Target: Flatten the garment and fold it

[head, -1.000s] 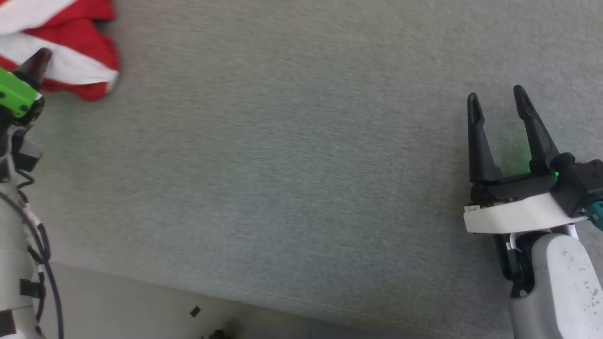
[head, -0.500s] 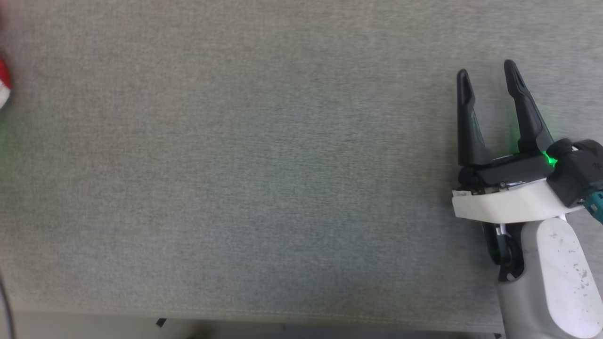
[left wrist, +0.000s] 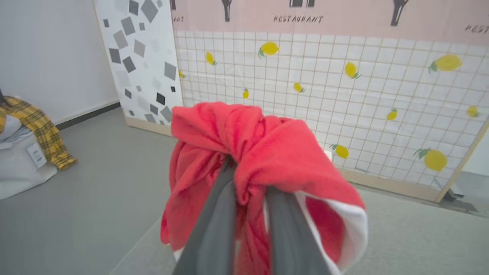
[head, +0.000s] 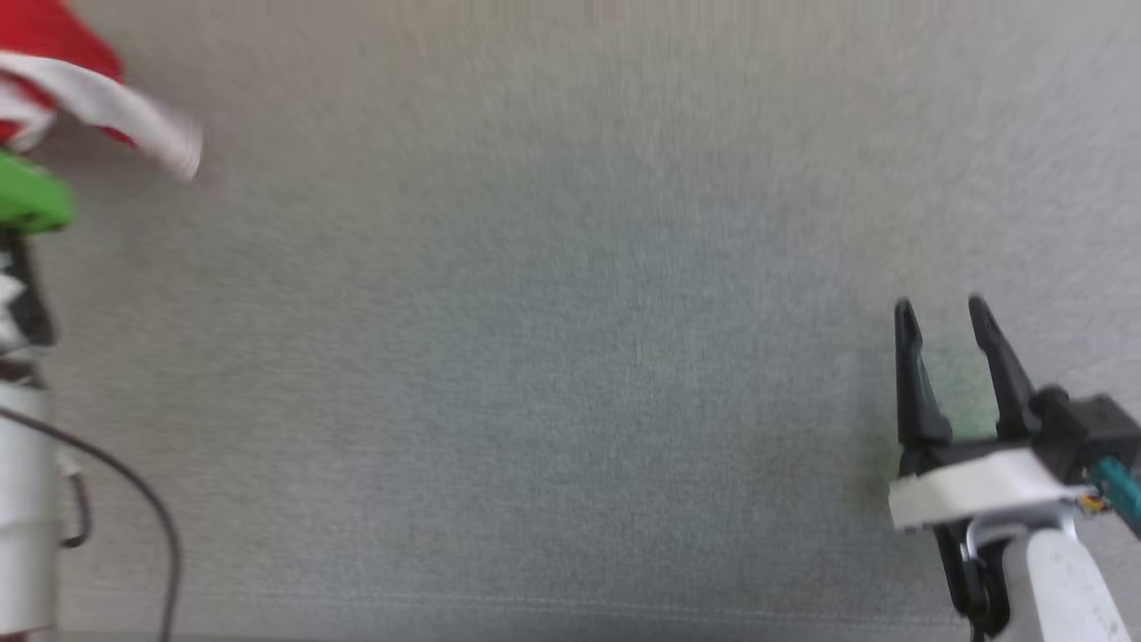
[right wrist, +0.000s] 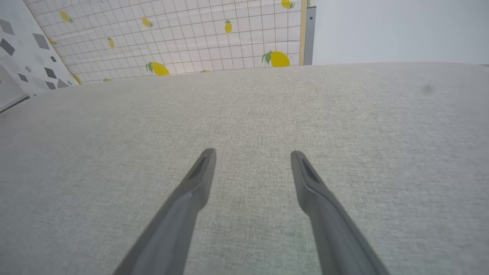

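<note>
Garment (left wrist: 267, 152), a second ago crumpled on the grey padded surface (head: 570, 357) beside the spread fingers of the left pincer (left wrist: 248, 187), is now bunched around those fingers. They have pressed together on a fold of its red cloth and seem to be raising it. The right pincer (right wrist: 253, 154) stays spread, well apart from it, over bare surface. The pick-up looks done; spreading it flat is next, and likely needs both pincers.

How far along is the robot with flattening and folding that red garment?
Done: nothing yet. In hand: the left claw is shut on the bright red white-striped fabric garment, which is bunched, not flat. The right claw is open and empty over the grey fabric-covered table. Remaining: spreading it flat, then folding.
</note>
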